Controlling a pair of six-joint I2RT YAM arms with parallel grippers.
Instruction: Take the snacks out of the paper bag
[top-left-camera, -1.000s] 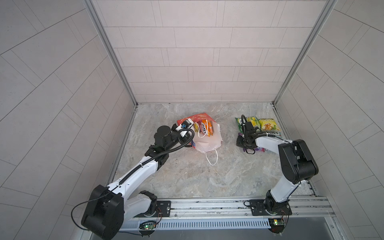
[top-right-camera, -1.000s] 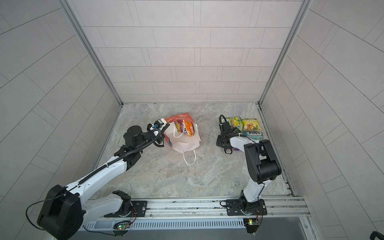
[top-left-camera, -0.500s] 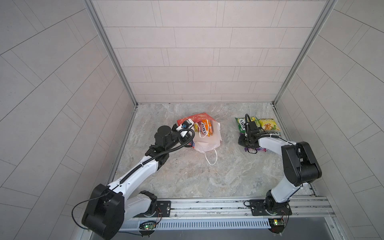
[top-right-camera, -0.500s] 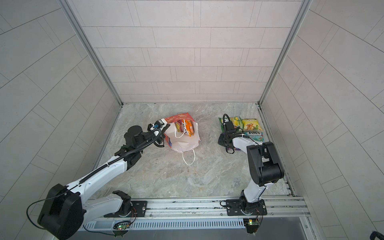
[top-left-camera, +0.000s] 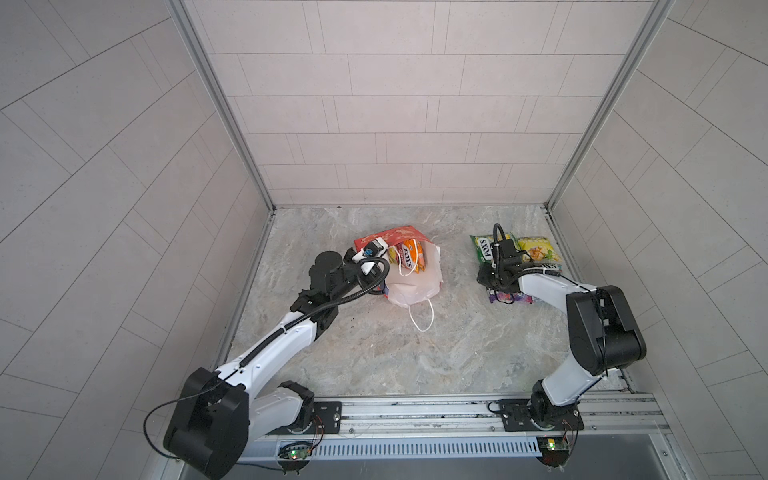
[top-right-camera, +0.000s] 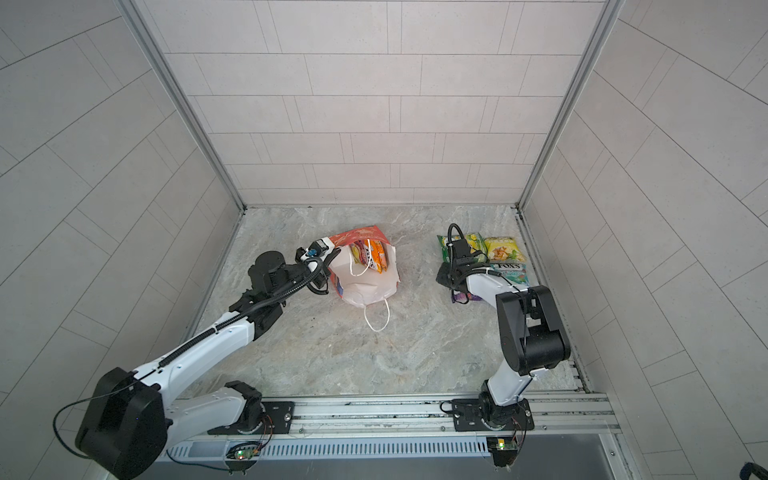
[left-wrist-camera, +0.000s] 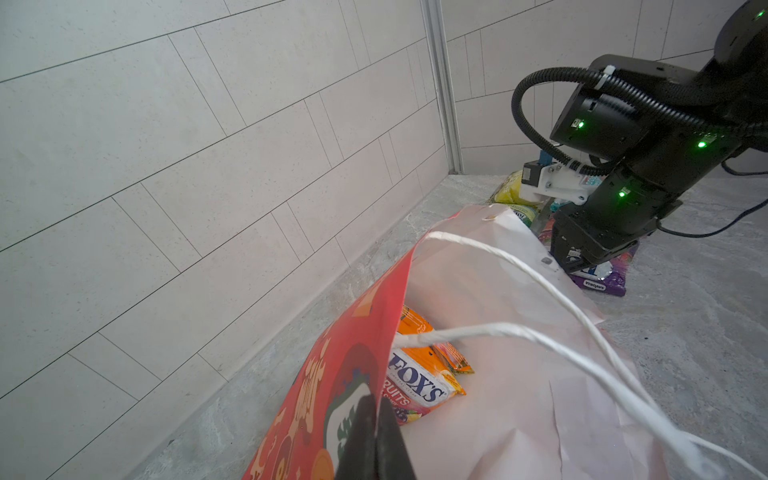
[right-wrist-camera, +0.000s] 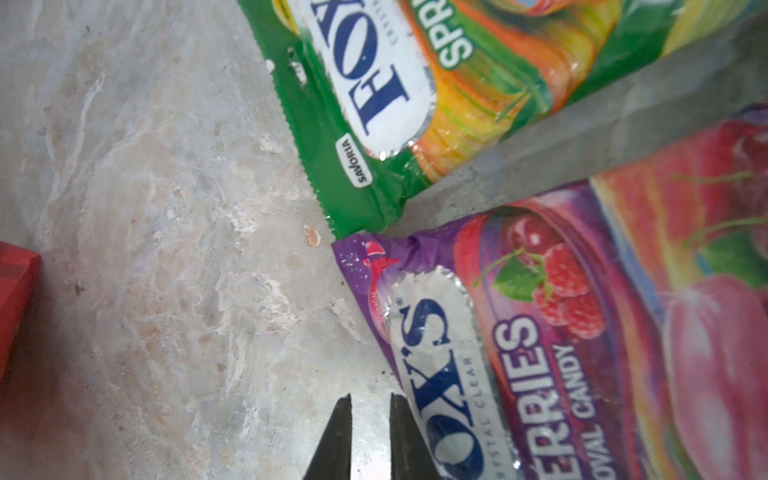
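Beside four snacks the right claw gapes slightly, empty; the left claw pinches the paper bag holding two.

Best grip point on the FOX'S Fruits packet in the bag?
Pinch the exposed end of the FOX'S Fruits packet, probably from above through the open mouth of the paper bag: it leans flat against the red wall, whose rim the left gripper holds.
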